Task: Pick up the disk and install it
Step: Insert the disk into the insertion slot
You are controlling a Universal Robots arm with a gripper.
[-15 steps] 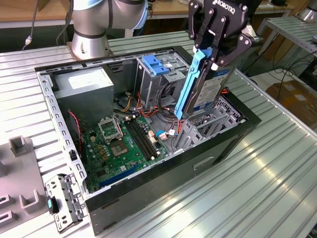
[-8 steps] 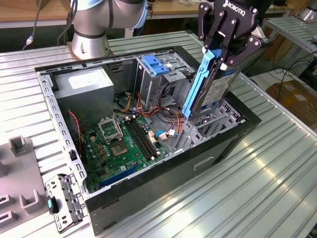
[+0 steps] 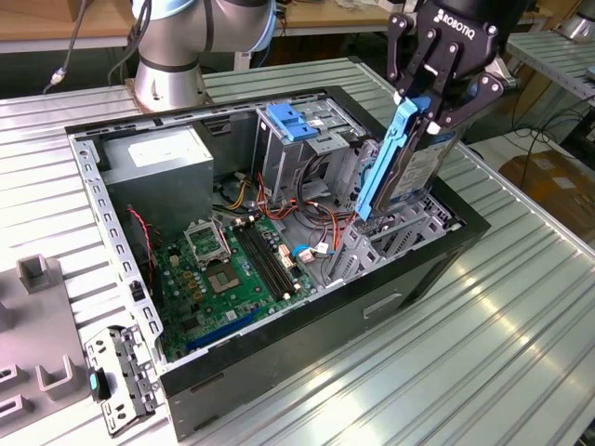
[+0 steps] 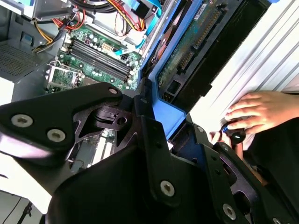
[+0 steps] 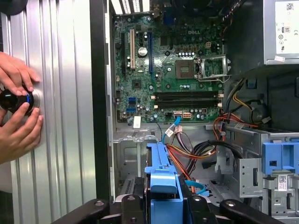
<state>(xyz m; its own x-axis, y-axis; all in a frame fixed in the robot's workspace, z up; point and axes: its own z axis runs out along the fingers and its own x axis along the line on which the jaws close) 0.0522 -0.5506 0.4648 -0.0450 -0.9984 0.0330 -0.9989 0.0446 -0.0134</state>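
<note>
The disk, a black-and-silver drive with a blue side rail, hangs steeply tilted over the open computer case. My gripper is shut on its upper end. The disk's lower end sits at the grey drive cage at the case's end on the exterior view's right; whether it touches is unclear. In the first wrist view the disk's blue end sits between my black fingers. The second wrist view shows the disk's connector edge beyond my gripper.
Inside the case lie a green motherboard, a grey power-supply box, cables and a blue bracket. A person's hands hold a black knob on the slatted metal table. Grey fixtures stand at the exterior view's left.
</note>
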